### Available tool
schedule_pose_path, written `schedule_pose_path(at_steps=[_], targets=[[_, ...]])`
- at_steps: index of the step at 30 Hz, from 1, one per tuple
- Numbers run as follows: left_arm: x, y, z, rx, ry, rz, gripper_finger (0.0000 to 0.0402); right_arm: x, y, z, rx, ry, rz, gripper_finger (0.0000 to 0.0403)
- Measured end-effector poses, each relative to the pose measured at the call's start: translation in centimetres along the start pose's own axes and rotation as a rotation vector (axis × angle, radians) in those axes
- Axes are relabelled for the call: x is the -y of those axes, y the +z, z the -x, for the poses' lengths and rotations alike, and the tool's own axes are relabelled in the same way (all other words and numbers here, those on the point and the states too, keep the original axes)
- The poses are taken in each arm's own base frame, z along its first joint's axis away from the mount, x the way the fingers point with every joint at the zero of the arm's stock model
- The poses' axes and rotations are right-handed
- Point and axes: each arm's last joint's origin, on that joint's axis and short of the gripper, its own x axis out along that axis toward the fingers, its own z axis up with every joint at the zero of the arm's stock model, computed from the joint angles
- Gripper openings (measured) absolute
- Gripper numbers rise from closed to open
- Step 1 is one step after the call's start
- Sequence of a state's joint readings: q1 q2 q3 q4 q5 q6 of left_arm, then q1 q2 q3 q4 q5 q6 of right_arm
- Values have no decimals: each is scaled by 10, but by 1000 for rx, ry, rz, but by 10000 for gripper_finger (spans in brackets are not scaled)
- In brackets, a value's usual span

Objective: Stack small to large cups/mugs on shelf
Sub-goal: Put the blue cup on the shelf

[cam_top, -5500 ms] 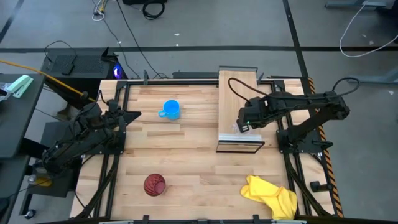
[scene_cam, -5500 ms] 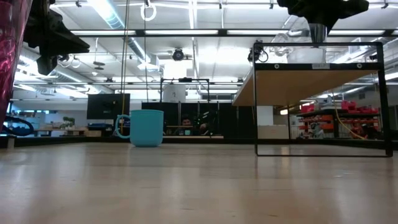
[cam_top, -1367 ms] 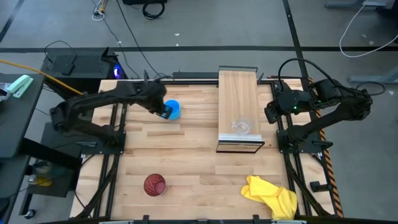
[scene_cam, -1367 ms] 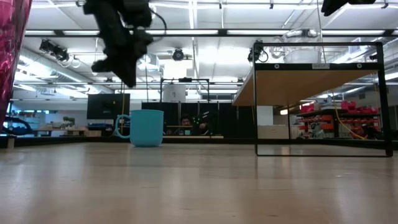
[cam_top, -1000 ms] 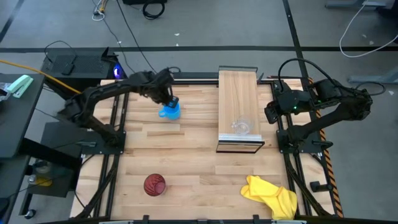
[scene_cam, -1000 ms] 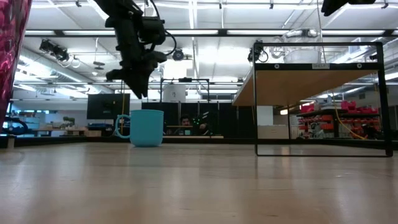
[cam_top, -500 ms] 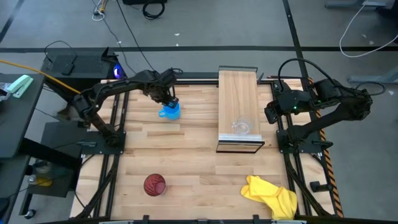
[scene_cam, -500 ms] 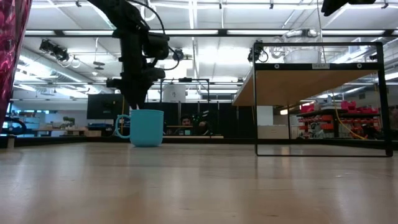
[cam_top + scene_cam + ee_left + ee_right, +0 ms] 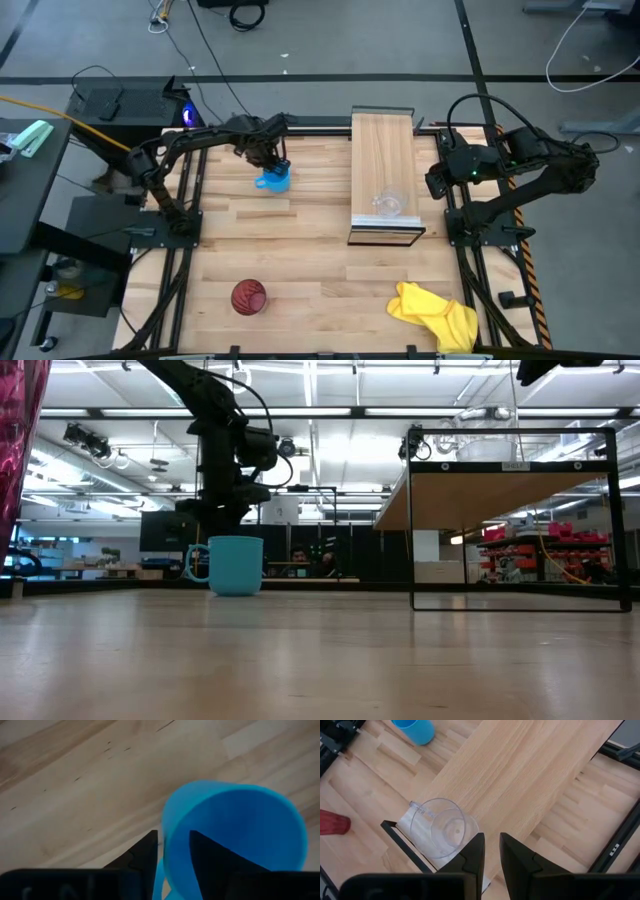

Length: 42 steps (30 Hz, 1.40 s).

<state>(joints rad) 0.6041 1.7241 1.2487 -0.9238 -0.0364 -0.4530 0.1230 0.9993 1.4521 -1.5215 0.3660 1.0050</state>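
my left claw (image 9: 170, 852) astride the blue mug's (image 9: 274, 179) rim

fingers apart, one inside the wall, one outside, not yet clamped; mug stands on the bench (image 9: 300, 260) directly beneath; i judge it rigid, light, smooth, so pinch the wall low; arm reaches out, wrist pointing down; right claw (image 9: 491, 851) waits open above the shelf (image 9: 382, 160), clear cup (image 9: 386, 206) below it.
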Motion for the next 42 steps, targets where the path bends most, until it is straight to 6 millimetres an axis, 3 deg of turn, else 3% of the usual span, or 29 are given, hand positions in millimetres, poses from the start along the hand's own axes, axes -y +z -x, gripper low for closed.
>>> schedule_pose_path(at_steps=[12, 18, 22, 32, 37, 42], targets=[[14, 3, 2, 63, -72, -24, 14, 0, 0, 0, 9, -5, 6, 65], [36, -3, 3, 91, -136, -86, 26, 1, 1, 0, 37, -23, 6, 65], [51, -12, 7, 89, -150, -138, 12, 1, 1, 0, 39, -25, 6, 65], [102, -20, 58, 175, -247, -269, 11, 1, 1, 0, 39, -25, 6, 65], [108, -16, 78, 196, -247, -277, 13, 1, 1, 0, 40, -25, 6, 65], [114, -14, 81, 151, -211, -288, 11, 0, 1, -1, 40, -25, 6, 65]])
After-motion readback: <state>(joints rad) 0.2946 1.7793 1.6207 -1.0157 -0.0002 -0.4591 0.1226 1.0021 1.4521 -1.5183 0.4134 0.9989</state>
